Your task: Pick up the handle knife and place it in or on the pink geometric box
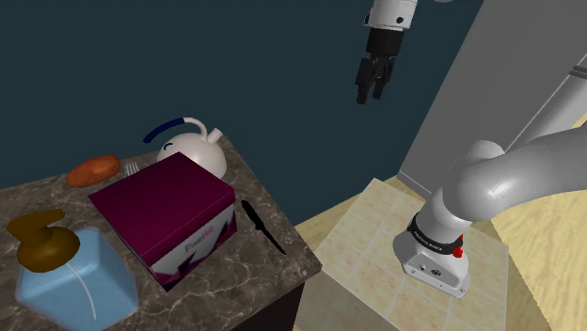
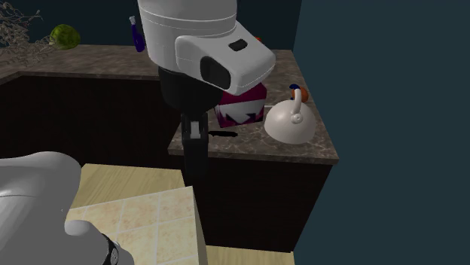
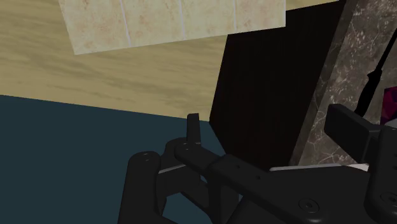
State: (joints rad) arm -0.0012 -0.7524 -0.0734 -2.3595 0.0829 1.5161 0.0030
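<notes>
The gripper [image 1: 371, 96] hangs high above the floor, well apart from the bench [image 1: 246, 273], and its fingers [image 3: 353, 133] stand apart with nothing between them. The handle knife [image 1: 261, 226] lies flat on the dark stone bench, just beside the pink box [image 1: 165, 214], on the side nearest the bench's edge; in the wrist view it shows as a thin black line [image 3: 375, 79] on the stone. It is all black, slender and looks rigid and light, so weight should be no trouble. Its low profile on a hard surface is the harder part. The end toward the white kettle [image 1: 193, 149] looks thicker and is probably the handle, with the other end tapering to a point. The best hold is likely across that thicker end, close to the knife's middle so it does not swing. The box wall leaves little room for the finger on that side.
</notes>
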